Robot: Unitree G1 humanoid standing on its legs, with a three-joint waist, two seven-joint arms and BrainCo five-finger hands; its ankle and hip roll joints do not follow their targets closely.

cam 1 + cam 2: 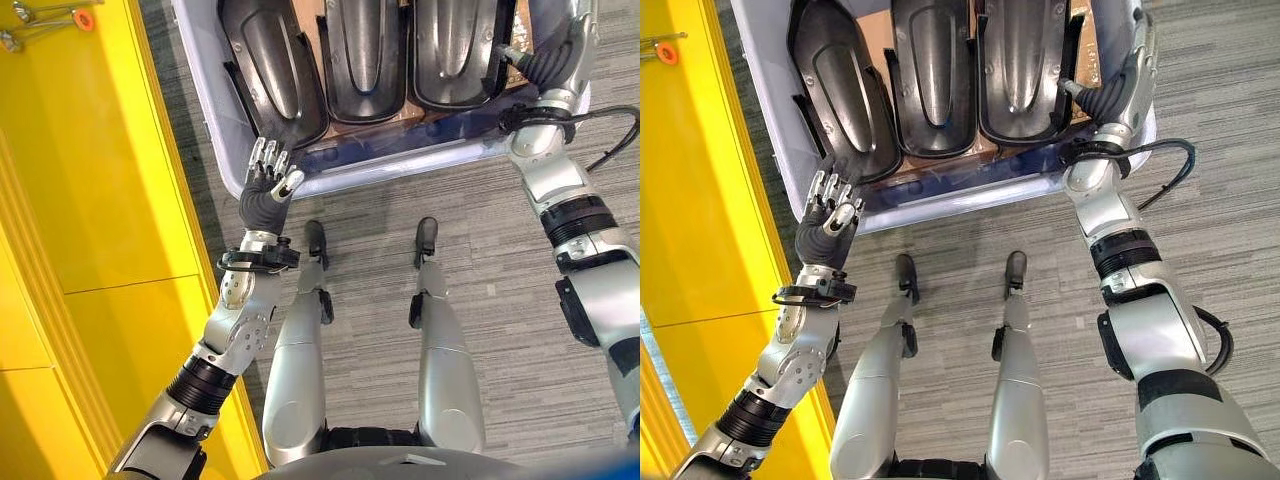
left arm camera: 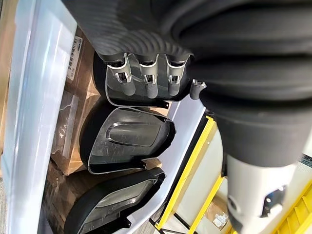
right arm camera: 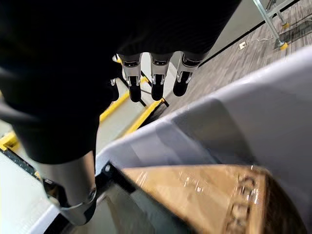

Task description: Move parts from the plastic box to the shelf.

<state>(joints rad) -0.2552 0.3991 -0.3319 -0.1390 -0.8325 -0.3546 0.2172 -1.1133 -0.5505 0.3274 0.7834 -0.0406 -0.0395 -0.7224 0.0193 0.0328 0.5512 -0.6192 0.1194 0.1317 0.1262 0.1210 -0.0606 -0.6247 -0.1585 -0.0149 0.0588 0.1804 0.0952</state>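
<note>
The yellow shelf (image 1: 90, 200) runs along the robot's left side, just beside the left arm and well apart from the right fingers. Ahead of both hands on the grey carpet floor (image 1: 480, 260) sits the plastic box (image 1: 940, 205), pale and translucent, its near rim beneath the left hand and its right wall beside the right hand. Inside the box three black parts stand side by side on brown cardboard (image 2: 73, 97): the left part (image 1: 270, 70) rises just beyond the left fingers, the middle part (image 1: 362, 60) lies between the two hands, and the right part (image 1: 455, 50) is nearest the right hand. The left hand (image 1: 268, 180) is raised at the box's near left corner with its fingers (image 2: 148, 83) straight and slightly spread, their dark tips at the lower edge of the left part and curled round nothing. The right hand (image 1: 1137, 60) reaches along the box's right wall; in the right wrist view its fingers (image 3: 158, 80) hang straight and relaxed above the box's rim, apart from the parts and holding nothing.
</note>
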